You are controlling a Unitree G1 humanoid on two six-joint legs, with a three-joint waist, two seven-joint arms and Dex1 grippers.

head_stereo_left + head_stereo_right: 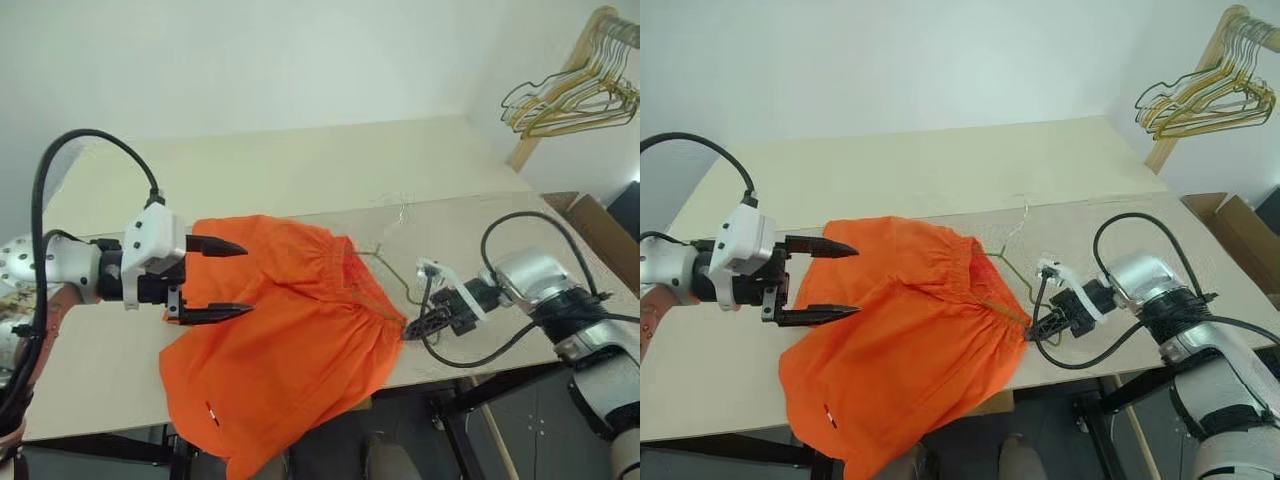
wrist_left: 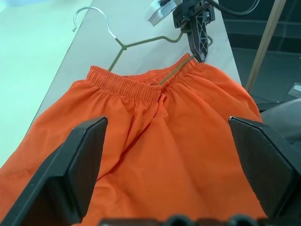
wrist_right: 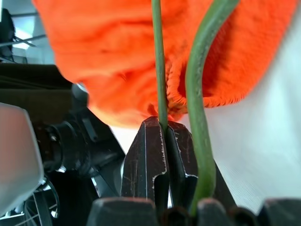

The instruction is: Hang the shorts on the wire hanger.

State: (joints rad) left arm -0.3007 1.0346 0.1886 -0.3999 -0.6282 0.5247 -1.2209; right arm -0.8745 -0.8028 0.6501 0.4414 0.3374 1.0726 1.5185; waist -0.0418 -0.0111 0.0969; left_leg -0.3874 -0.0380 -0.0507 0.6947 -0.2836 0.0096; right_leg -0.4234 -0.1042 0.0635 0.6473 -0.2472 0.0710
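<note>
The orange shorts lie spread on the table, one leg spilling over the near edge, with the wire hanger partly tucked into their waistband and its hook raised above the tabletop just beyond the shorts. At the waistband's corner by the table edge, the right gripper is pinched tight on the hanger's wire, its black fingers closed against it just beside the cloth. On the shorts' opposite side, the left gripper hovers above the fabric with its jaws spread wide, holding nothing.
</note>
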